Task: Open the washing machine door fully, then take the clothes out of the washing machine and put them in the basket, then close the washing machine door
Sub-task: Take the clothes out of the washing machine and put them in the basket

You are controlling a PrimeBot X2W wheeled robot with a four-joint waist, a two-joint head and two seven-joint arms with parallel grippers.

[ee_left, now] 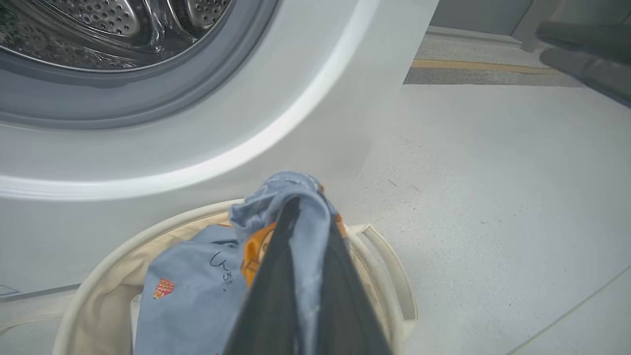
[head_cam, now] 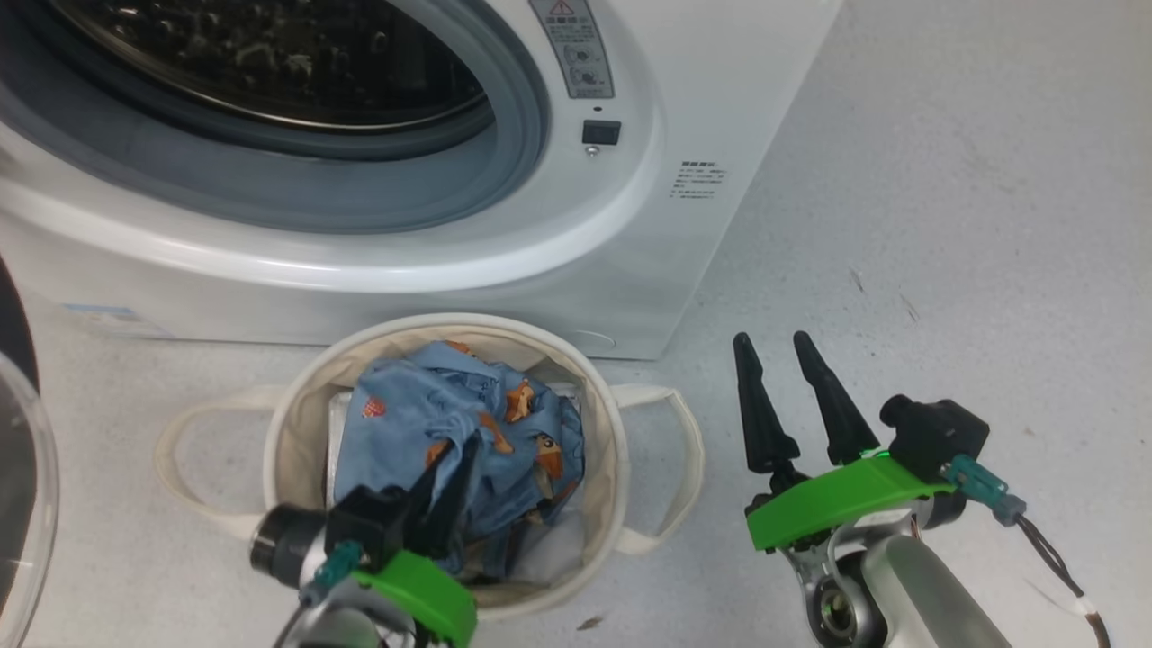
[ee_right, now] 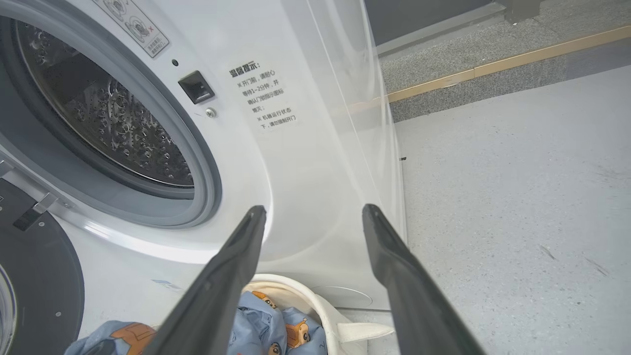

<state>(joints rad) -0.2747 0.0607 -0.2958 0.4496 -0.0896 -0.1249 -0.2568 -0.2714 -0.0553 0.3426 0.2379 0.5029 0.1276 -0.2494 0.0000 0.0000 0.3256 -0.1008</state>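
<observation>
left gripper (head_cam: 454, 463) clamped on a fold of the clothes (head_cam: 423, 418), fingers (ee_left: 266, 305) reaching down into the basket (head_cam: 301, 423); on the left wrist cam the blue fabric is pinched between them and draped over the tips. rest of the clothes are bunched in the basket. basket sits on the floor (head_cam: 945, 225), right up against the bottom front edge of the washing machine (head_cam: 720, 108); cannot tell if touching. right gripper (head_cam: 770, 342) fingers apart, nothing between, over the floor near the basket's right handle (head_cam: 688, 450). washing machine door (head_cam: 16, 468) swung open at the washer's left front corner
</observation>
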